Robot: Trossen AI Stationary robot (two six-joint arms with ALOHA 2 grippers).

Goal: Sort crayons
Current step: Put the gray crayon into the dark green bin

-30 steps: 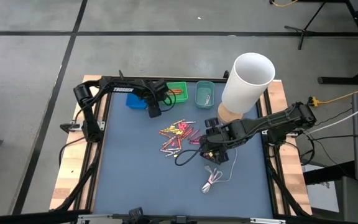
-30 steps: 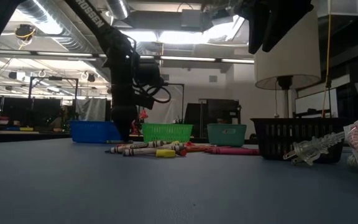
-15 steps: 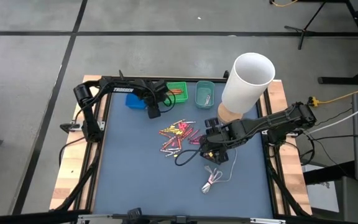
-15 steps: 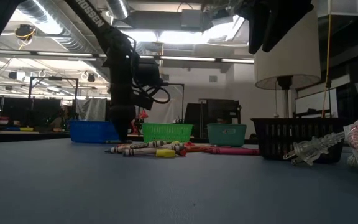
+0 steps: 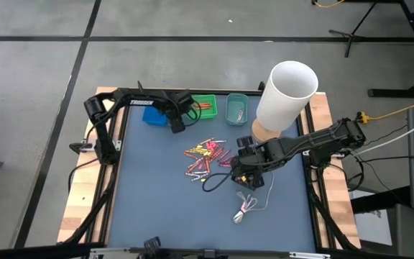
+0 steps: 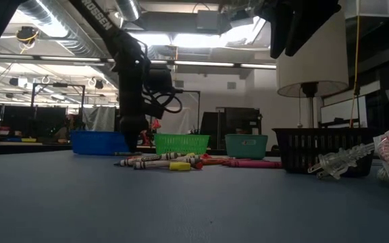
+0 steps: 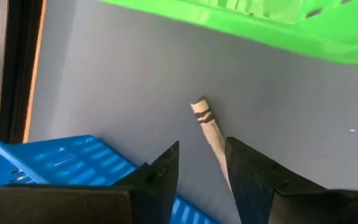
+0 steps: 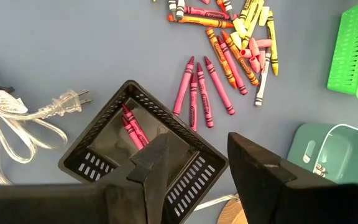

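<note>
Loose crayons [image 5: 205,157] lie in a heap mid-table, seen also in the right wrist view [image 8: 229,37]. My left gripper [image 5: 176,128] hangs low between the blue tray [image 5: 152,115] and the green tray [image 5: 205,104]. It is open, and its fingers stand on either side of a pale crayon [image 7: 209,124] lying flat on the mat. My right gripper [image 8: 197,135] is open, high above a black basket [image 8: 104,155] that holds pink crayons [image 8: 129,127]. A teal tray [image 5: 236,109] stands beside the green one. My left gripper points steeply down with the pale crayon's near end [image 7: 224,165] running close along one finger [image 7: 247,174]. Whether that finger touches it, I cannot tell. The other finger shows in front of the blue tray's wall [image 7: 61,162]; contact there cannot be told either.
A lamp with a tall white shade [image 5: 286,93] stands at the far right. A coiled white cable with a plug [image 5: 246,208] lies near the front right. Four pink crayons [image 8: 197,93] lie beside the basket. Bare mat stretches along the table's left and near sides.
My left gripper has rolled a little at the wrist while staying at the same spot. The blue tray beside it has slid slightly toward the table's left edge. My right arm has kept still.
</note>
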